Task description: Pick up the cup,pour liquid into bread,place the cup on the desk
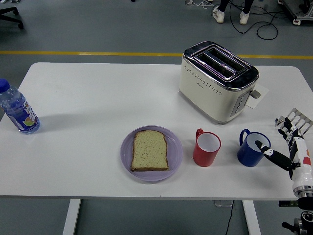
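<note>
The right hand (pixel 288 149), fingers spread and holding nothing, reaches beside the blue cup (pixel 253 148), right of the red cup (pixel 206 148).

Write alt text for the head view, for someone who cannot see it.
A robot's right hand reaches with open fingers toward a blue cup on a white table. Left of it stand a red cup and a purple plate holding bread; a toaster sits behind, a water bottle far left.
</note>
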Motion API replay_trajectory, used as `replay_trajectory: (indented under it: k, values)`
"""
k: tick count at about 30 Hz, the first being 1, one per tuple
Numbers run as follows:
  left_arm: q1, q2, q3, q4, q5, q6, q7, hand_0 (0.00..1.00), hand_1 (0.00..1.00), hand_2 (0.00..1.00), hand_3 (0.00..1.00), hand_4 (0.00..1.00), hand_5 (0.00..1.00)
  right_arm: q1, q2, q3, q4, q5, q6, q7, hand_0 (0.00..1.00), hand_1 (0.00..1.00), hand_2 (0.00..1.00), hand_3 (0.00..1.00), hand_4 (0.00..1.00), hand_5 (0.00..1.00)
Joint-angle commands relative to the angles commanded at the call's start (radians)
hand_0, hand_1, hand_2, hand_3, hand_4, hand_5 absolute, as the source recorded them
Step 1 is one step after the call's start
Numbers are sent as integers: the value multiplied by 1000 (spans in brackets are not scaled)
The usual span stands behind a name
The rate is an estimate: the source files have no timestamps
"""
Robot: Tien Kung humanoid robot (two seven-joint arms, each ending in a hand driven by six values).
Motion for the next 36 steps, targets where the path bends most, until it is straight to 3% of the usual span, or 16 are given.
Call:
replay_trajectory:
  k: [36]
  values:
    - [11, -2, 13, 0, -6, -1, 1, 632, 638, 650, 502, 240, 867, 98, 40, -128, -226, 68, -82, 77, 998, 895, 996, 998, 991, 122]
